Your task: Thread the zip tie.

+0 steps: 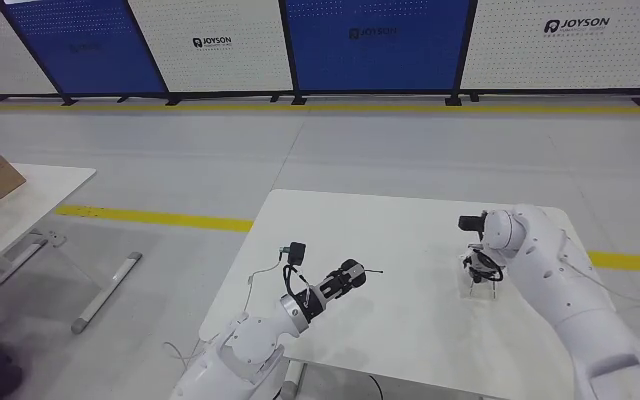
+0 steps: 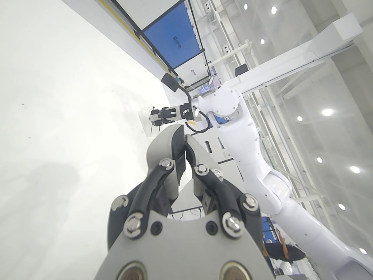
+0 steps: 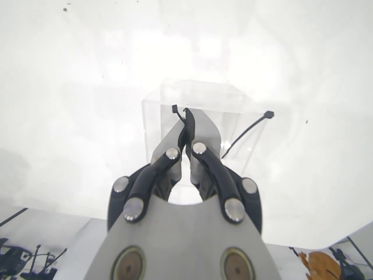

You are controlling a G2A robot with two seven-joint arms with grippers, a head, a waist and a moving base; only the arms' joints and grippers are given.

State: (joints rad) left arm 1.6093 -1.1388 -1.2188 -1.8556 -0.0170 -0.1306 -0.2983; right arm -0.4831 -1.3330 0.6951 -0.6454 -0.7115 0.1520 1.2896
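While both arms are held over the white rectangular table [image 1: 400,225], they are kept well apart, one at each side. The left gripper [image 1: 354,271] is seen high over the near left part of the table, pointed across toward the other arm. Its ribbed black pads [image 2: 181,147] are pressed together in the left wrist view, with no gap left between the jaws. In the top view a thin black strip [image 1: 371,270] (a zip tie, by its look) is seen sticking out from the tips toward the right.

The right gripper [image 3: 186,119] is held at the right side of the table, directly over a small clear acrylic box [image 3: 204,94]. That box is stood on the tabletop. The jaws of this gripper are likewise closed, and a black plastic zip tie [image 3: 175,109] is pinched between them. The tie's square head is left poking out just past the fingertips, above the box.

A second black zip tie [image 3: 247,131] is leant aslant in the box, with its head uppermost near one corner and its tail down toward the base. It is not touched by either gripper.
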